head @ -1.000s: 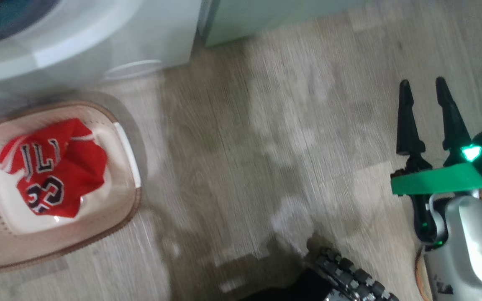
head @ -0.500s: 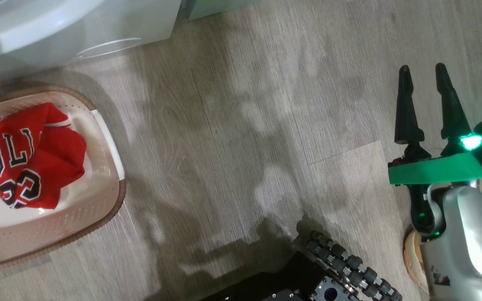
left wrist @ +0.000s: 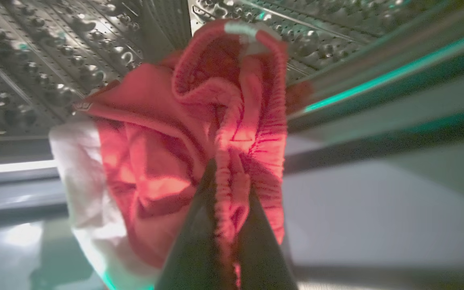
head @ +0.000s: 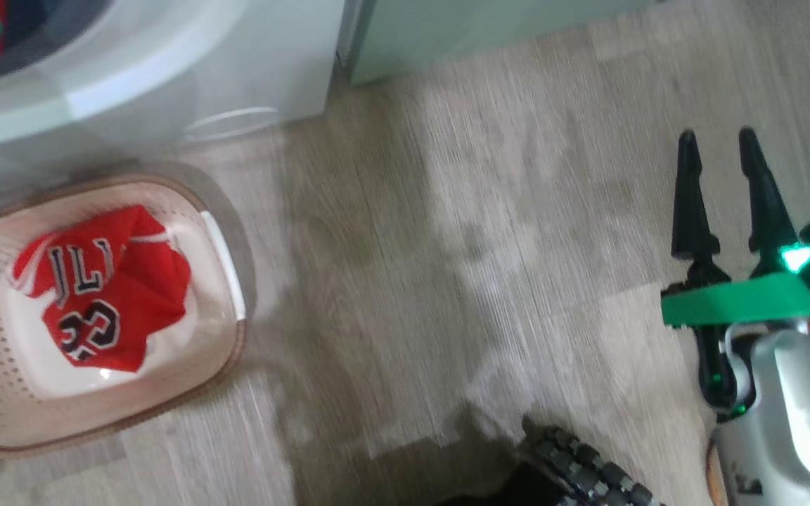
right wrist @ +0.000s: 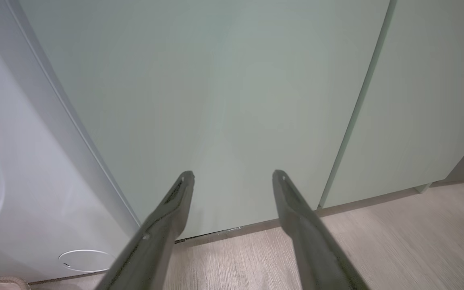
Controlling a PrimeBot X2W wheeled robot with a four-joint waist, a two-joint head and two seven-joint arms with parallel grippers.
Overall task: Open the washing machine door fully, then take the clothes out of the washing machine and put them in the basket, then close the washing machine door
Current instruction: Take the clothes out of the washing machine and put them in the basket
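Inside the washing machine's metal drum (left wrist: pixel 54 48), my left gripper (left wrist: pixel 226 171) is shut on a bunch of red clothes (left wrist: pixel 155 141) with a white part at the left. The cloth hangs lifted off the drum wall. Another red jersey (head: pixel 106 295) with black-and-white letters lies crumpled in the cream basket (head: pixel 233 351) on the floor below the white washing machine (head: pixel 166 63). My right gripper (head: pixel 718 140) hangs open and holds nothing, far to the right over the floor. In the right wrist view, the right gripper (right wrist: pixel 233 174) faces the cabinets. The washing machine door is out of view.
Pale green cabinets (right wrist: pixel 236 80) stand right of the washer. A small round white panel (head: pixel 233 119) sits low on the washer front. Wood floor (head: pixel 447 246) stretches between the basket and my right arm. My wheeled base (head: pixel 588 471) shows at the bottom edge.
The head camera swung, shifting the whole picture up-left and then back. The basket and its jersey stay put on the floor. My right gripper stays open in the same pose.
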